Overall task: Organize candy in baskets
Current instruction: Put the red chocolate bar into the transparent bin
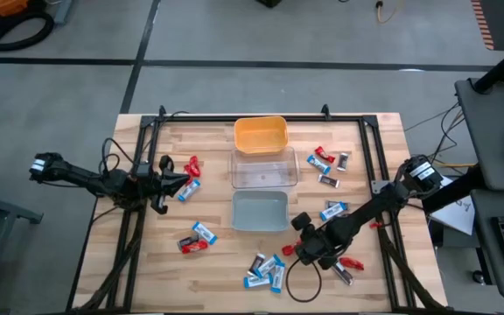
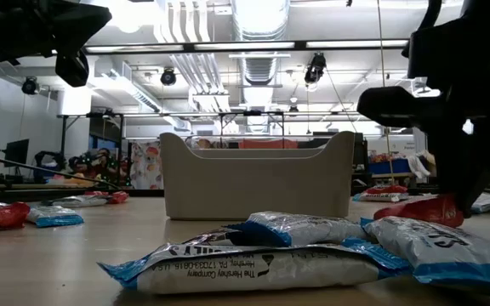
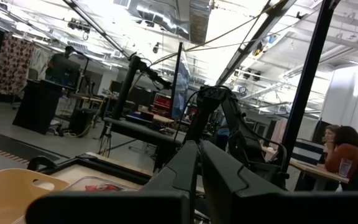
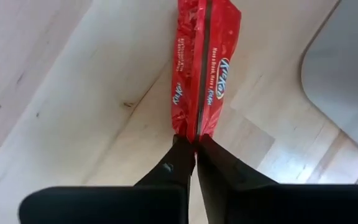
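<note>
Right gripper (image 4: 196,144) is sitting low over the wooden table (image 1: 217,262), just beside the pale grey-blue rectangular plastic basket (image 1: 261,210), fingers pinched together on the end seam of a red-wrapped mini candy bar (image 4: 202,65); gripping the wrapper's edge is likely the easiest way to lift a flat bar off the wood. The bar is lying flat on the table, not yet raised. Left gripper (image 3: 197,163) is waiting clenched on nothing, hanging over the table's left side near a red and a blue-and-white bar (image 1: 189,187). Clear plastic basket (image 1: 263,168) and yellow-orange plastic basket (image 1: 260,134) are lining up with the grey one down the middle, all looking empty. Other bars are scattered around, a blue-and-white cluster (image 1: 265,269) at the near edge. In the high view the right arm is covering the grasped bar; in the low view the grey basket is hiding the other two
</note>
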